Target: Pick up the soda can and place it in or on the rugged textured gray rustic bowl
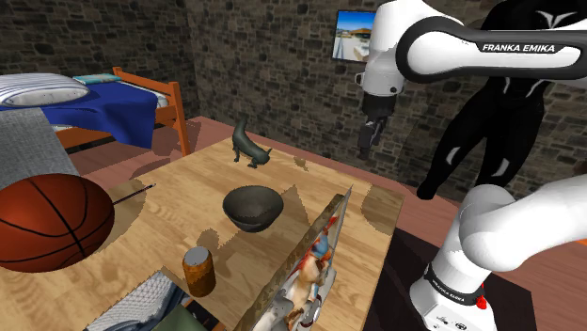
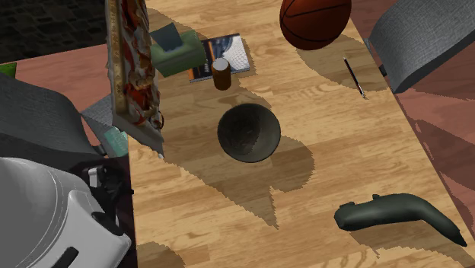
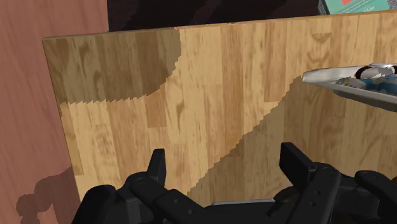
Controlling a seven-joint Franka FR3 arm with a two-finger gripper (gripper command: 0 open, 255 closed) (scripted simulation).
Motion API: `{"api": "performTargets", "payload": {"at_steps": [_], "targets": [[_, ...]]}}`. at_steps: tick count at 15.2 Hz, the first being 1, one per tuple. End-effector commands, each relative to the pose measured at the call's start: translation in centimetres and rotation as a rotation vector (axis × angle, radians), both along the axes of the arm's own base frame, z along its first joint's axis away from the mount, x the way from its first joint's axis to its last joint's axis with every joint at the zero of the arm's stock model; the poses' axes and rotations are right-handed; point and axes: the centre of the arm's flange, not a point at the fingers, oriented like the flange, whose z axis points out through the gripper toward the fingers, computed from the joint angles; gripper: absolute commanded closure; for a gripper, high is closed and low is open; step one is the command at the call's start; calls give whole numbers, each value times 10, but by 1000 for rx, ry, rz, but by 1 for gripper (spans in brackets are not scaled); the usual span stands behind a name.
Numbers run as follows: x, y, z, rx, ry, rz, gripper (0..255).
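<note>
Hand (image 3: pixel 224 154) spread, empty, hanging high over a worktop (image 1: pixel 179 183) corner | soda can (image 1: pixel 198 271) upright on worktop, well apart from hand, near dark bowl (image 1: pixel 253 207), not in it | progress: nothing done; reach, grasp, carry, placing all left

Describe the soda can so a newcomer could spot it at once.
On the wooden table, find the dark bowl. Nearer the camera in the shoulder view stands the soda can, upright: the only small brown cylinder, grey-topped.
</note>
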Motion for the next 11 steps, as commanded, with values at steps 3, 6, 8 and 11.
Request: {"api": "performTargets", "payload": {"at_steps": [3,6,8,11], "targets": [[11,21,-10,4,-2,6,0],[26,54,-24,11,-4,15,0],[37,75,-33,15,-6,21,0],[52,108,-47,21,-9,30,0]]}}
